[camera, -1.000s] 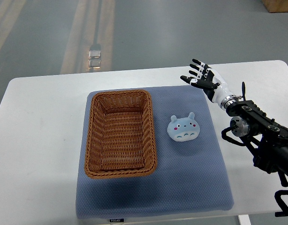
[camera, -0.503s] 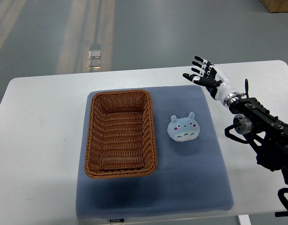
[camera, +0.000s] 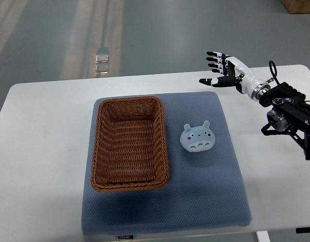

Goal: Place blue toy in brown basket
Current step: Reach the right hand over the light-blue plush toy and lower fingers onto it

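A small light-blue plush toy (camera: 197, 137) with a face lies on the blue mat (camera: 205, 191), just right of the brown wicker basket (camera: 129, 142). The basket holds nothing that I can see. My right hand (camera: 218, 68) is open with its fingers spread. It hovers over the far right part of the white table, above and to the right of the toy and apart from it. Its arm (camera: 289, 113) comes in from the right edge.
The white table (camera: 39, 151) carries the mat. Grey floor lies beyond the table's far edge, with a small metal plate (camera: 101, 59) set in it. A brown box corner (camera: 300, 5) shows at the top right.
My right hand and arm have turned, but the hand has barely moved from its place. The toy and the basket have not moved.
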Controlling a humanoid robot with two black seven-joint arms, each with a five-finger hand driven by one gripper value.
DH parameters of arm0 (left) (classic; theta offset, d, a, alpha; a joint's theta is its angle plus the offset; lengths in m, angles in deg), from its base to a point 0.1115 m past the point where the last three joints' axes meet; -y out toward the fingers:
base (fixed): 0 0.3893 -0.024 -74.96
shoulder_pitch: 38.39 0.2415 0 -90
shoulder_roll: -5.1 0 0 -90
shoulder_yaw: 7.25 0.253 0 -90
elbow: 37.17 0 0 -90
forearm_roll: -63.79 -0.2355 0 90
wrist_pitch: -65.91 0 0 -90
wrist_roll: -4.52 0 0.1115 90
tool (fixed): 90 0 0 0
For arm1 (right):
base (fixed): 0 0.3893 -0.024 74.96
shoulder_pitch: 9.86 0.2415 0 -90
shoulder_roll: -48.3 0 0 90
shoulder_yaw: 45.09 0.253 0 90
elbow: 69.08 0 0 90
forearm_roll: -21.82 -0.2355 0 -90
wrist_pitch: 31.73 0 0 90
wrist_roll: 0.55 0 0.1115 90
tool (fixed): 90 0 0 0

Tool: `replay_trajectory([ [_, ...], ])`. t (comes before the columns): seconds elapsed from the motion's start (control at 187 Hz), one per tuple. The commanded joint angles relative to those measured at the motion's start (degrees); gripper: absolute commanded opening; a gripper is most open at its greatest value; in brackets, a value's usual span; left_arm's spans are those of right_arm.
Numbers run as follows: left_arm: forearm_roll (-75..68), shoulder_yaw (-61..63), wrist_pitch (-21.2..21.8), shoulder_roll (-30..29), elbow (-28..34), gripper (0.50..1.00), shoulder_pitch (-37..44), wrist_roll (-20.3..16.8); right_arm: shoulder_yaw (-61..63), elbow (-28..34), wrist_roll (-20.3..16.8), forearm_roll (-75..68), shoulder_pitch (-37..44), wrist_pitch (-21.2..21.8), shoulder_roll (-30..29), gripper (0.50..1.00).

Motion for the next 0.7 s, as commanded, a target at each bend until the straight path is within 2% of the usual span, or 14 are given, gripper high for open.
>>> replay_trajectory([
  [0.0,-0.01,0.0,-0.02,0.0,0.0,1.0,0.07,-0.06,-6.68,2.64,0.07,0.11,4.12,1.94,3.89,0.911],
  [0.16,-0.01,0.0,-0.02,0.0,0.0,1.0,-0.02,0.02,-14.95,6.95,0.16,0.72,10.98,6.42,8.47,0.911],
  [0.316,-0.01,0.09,-0.02,0.0,-0.09,1.0,-0.02,-0.06,-22.59,10.11,1.3,6.61,16.6,8.0,9.79,0.911],
  [0.465,-0.09,0.09,0.07,0.0,-0.09,1.0,-0.02,0.02,-27.26,12.58,1.48,11.62,19.42,8.71,9.79,0.911],
  [0.695,-0.09,0.0,0.07,0.0,-0.09,1.0,0.07,0.02,-31.48,17.32,2.18,18.47,21.0,13.62,11.72,0.911],
])
